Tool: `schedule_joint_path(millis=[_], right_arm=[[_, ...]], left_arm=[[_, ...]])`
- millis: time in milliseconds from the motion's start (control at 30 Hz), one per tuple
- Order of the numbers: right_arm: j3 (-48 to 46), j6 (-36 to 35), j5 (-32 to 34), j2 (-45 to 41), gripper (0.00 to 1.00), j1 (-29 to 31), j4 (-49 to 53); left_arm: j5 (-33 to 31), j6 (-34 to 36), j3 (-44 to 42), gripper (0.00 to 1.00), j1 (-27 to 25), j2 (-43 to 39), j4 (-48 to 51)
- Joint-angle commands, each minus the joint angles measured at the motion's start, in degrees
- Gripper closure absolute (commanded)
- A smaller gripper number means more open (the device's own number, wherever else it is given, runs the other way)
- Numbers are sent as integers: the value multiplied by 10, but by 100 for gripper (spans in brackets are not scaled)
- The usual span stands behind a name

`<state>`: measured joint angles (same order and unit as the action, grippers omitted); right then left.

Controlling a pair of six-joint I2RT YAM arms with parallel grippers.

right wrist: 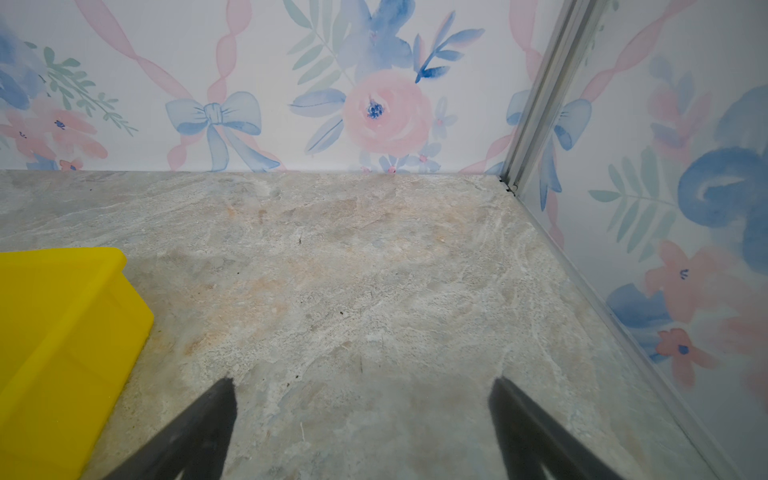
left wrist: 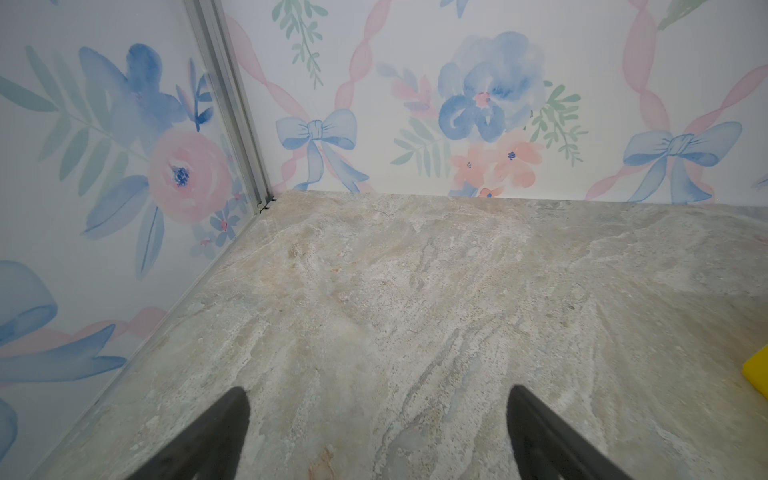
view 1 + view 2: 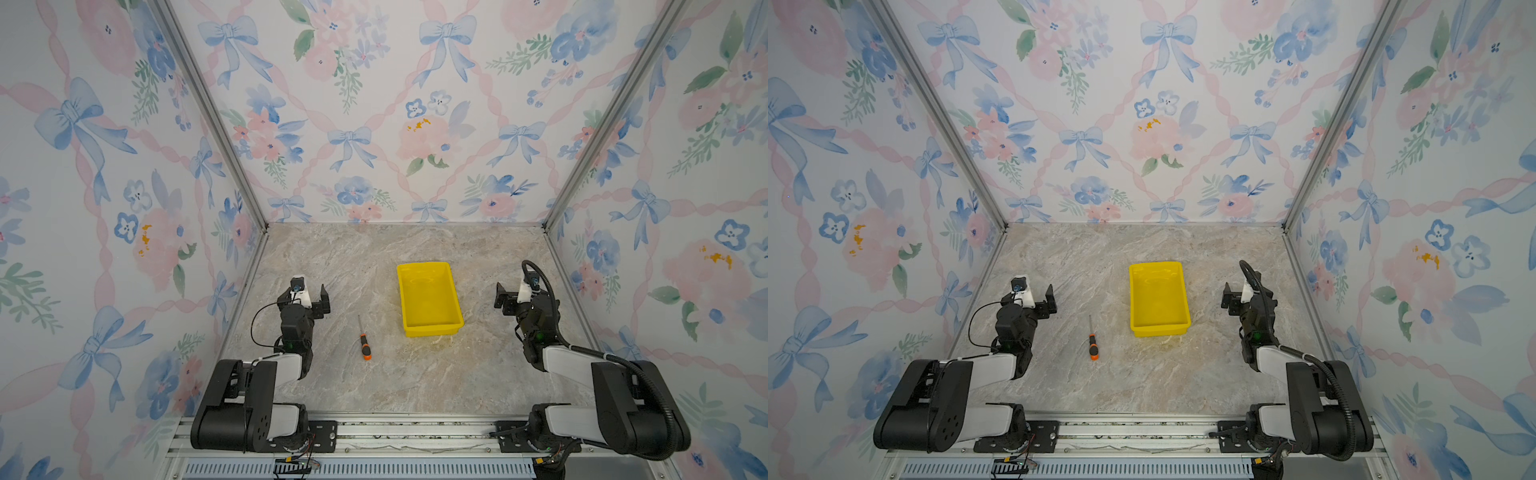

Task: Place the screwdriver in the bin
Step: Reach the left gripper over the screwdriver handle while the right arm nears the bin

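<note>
Both my pincers are up off the desk and neither has anything. My left pincer is spread as wide as it goes, with bare marble showing between the two dark fingers. My right pincer is gaping too and also empty.

The screwdriver lies flat on the desk, left of the middle and closer to the near edge than the far one. Its shaft points at the far edge and its orange-and-black handle points back at me. It sits between my left pincer and the bin, near the bin's near left corner but clear of it. The yellow bin is empty, just right of the desk's middle.

As for handling, I'd call it light and stiff, so no give and no sag when lifted. The thin metal shaft looks slick and lies low against the marble, a poor place to pinch. The handle is fatter and probably grippier, so I'd come down across its width at the middle. It's round and could roll away if one finger lands first. My left pincer is the closer one. The bin looks light enough to skid if bumped, so I'd drop in from above.
</note>
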<state>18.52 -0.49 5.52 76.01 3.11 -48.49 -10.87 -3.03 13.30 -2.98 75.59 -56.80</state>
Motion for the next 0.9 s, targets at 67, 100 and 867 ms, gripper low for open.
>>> schedule_joint_path(millis=[67, 100, 867], right_arm=[[10, -4, -6, 37, 3, 2, -8], [17, -3, -6, 35, 3, 2, 10], [301, 158, 118, -121, 3, 136, 629]], left_arm=[[-15, -12, -5, 3, -2, -6, 33], [-14, -14, -6, 3, -2, -9, 35], [18, -282, 276, 3, -124, -147, 701]])
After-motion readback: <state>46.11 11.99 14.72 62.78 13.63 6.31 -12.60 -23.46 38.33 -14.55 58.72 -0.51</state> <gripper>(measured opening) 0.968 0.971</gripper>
